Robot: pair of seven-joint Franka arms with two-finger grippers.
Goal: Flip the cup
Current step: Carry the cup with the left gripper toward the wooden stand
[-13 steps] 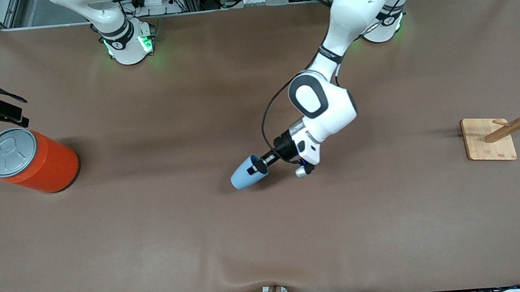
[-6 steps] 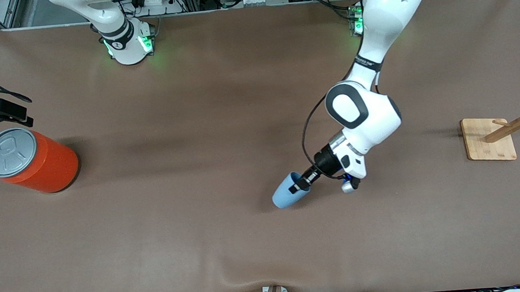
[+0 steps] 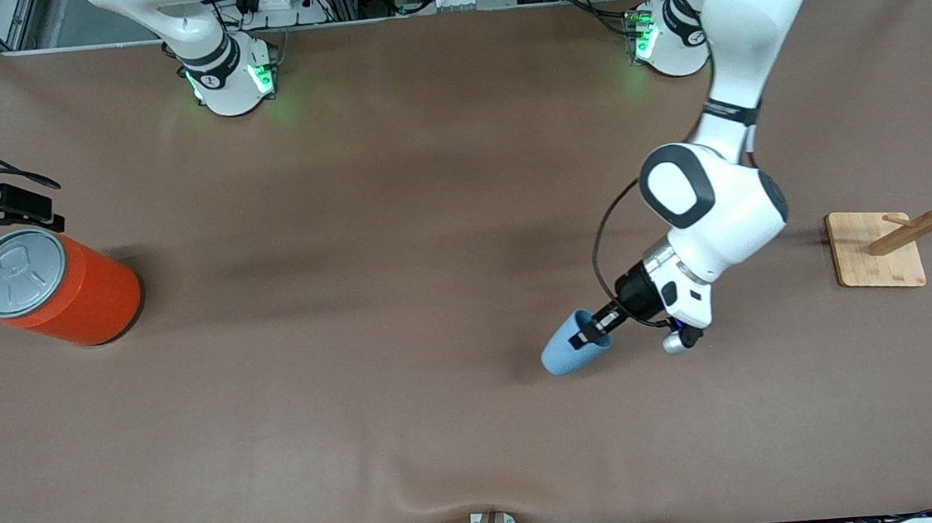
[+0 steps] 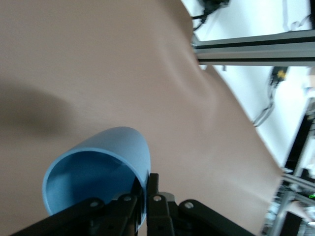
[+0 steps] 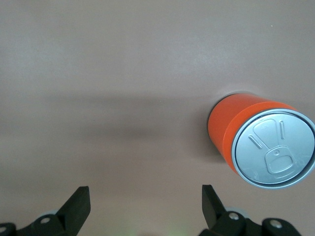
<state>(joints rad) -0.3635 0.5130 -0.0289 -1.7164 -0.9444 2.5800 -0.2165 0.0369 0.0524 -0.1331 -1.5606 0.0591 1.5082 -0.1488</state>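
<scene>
The small light-blue cup [image 3: 563, 355] hangs tilted on its side, mouth toward my left gripper [image 3: 590, 336], over the table's middle toward the left arm's end. The left gripper is shut on the cup's rim, one finger inside and one outside. In the left wrist view the cup [image 4: 106, 157] shows its darker blue inside right at the gripper [image 4: 146, 191]. My right gripper [image 3: 29, 211] is open and empty, up beside the orange can at the right arm's end of the table. Its open fingers [image 5: 78, 204] show in the right wrist view around the gripper's midpoint [image 5: 145, 201].
A large orange can with a grey lid [image 3: 52, 286] stands at the right arm's end and also shows in the right wrist view [image 5: 261, 142]. A wooden rack on a square base [image 3: 877, 250] stands at the left arm's end.
My left arm has carried the cup toward the left arm's end of the table and lower in the front view. The right gripper has shifted only slightly by the can.
</scene>
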